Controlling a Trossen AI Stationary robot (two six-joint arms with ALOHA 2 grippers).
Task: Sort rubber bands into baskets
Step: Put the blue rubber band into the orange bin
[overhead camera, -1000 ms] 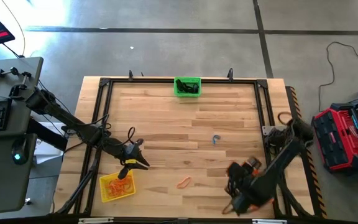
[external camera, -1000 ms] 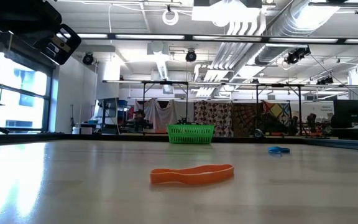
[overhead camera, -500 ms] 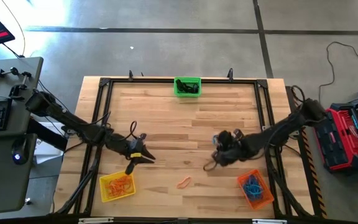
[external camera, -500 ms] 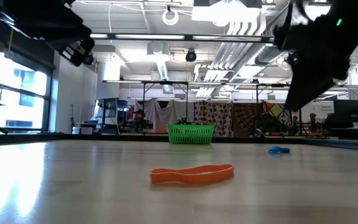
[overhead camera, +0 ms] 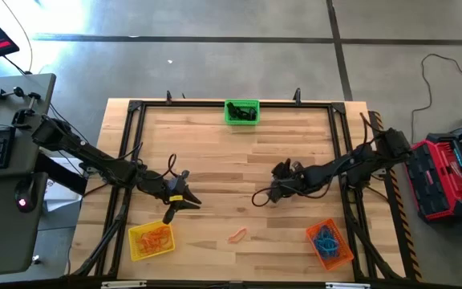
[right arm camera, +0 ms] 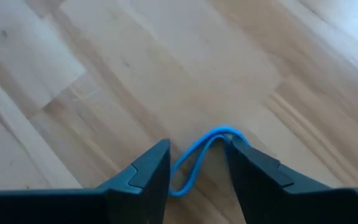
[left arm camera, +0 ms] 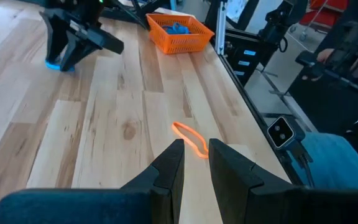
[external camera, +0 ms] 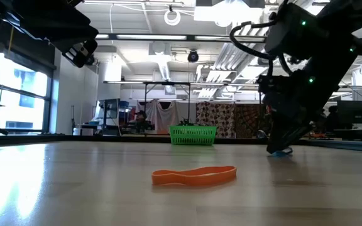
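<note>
Blue rubber band (right arm camera: 199, 160) flat on wood mid-table, between right gripper (right arm camera: 197, 163) fingers spread apart, straddling it, not yet pinching. Orange rubber band (overhead camera: 237, 235) nearer front edge. Left gripper (overhead camera: 184, 201) hovering over bare table, behind and right of near-left yellow basket (overhead camera: 151, 241), fingers narrowly parted, nothing between them.

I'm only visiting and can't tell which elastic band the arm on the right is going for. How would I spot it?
Start at the wooden table and follow the right gripper to its tip, near the middle. Between its open fingers lies a blue rubber band, flat on the wood. The only other loose band is the orange rubber band, nearer the front edge; the rest sit in baskets.
</note>
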